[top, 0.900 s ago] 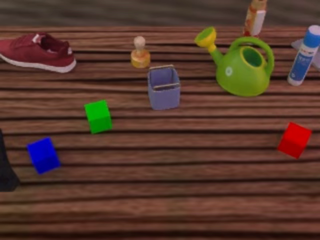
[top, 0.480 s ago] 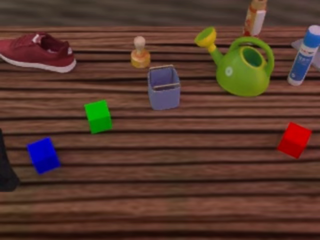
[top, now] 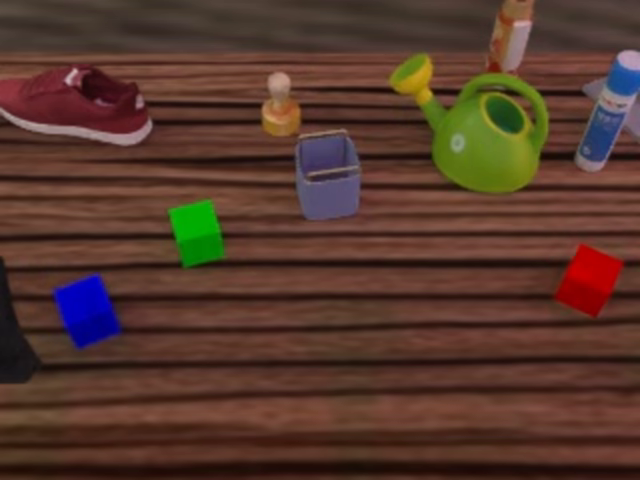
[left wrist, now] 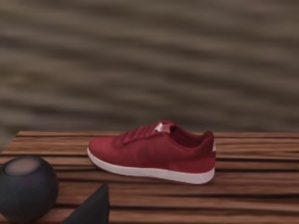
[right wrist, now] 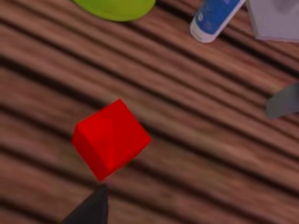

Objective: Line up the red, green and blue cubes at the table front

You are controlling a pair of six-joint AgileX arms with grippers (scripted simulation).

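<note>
The red cube [top: 590, 280] lies near the table's right edge. In the right wrist view the red cube [right wrist: 110, 138] sits just beyond my right gripper's one visible dark fingertip [right wrist: 91, 210], apart from it, with bare wood beside the tip. The green cube [top: 196, 232] and the blue cube [top: 87, 310] rest at the left. Only part of my left gripper shows in the top view. My left gripper's single visible fingertip [left wrist: 93, 207] hovers over bare planks, facing a dark red shoe [left wrist: 152, 154]. Nothing is held.
Along the back stand the shoe [top: 75, 103], a small wooden pawn [top: 281, 105], a lilac cup [top: 327, 175], a green watering can [top: 485, 125], a blue-and-white tube [top: 608, 110] and a bottle [top: 511, 35]. A dark rounded shape [top: 12, 340] sits at the left edge.
</note>
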